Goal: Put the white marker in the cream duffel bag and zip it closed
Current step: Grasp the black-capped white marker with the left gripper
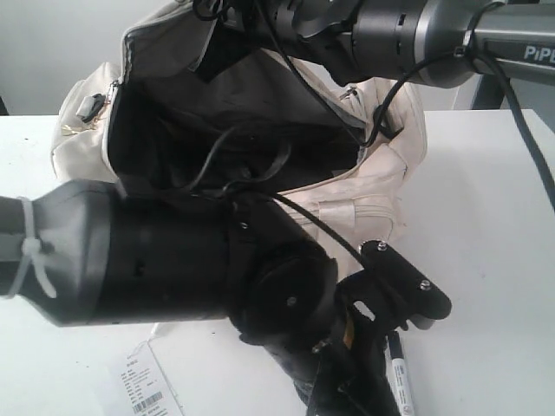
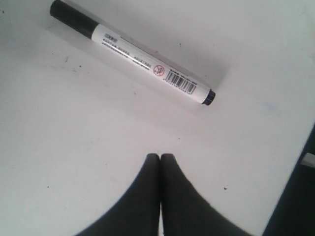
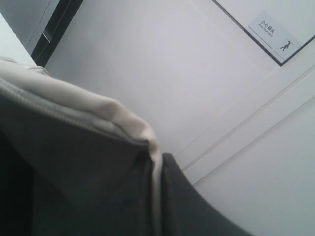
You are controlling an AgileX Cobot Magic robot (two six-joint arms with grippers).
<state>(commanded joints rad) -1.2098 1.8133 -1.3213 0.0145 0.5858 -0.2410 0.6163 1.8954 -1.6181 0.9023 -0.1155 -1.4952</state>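
The marker (image 2: pixel 133 59) is seen lying on the table (image 2: pixel 74 147) near the left gripper (image 2: pixel 160 156), whose jaws are pressed together, so pick-up is judged pending and spreading them is called for, while the bag (image 1: pixel 381 182) is apparently pinched at its rim by the right gripper (image 3: pixel 156 158).

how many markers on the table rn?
1. The white marker lies on the table near the left pincer, outside the cream duffel bag; the arm may hide others.

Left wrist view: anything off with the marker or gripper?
The white marker lies flat on the table, capped and intact. One oddity: the left gripper is shut and empty, its tips short of the marker.
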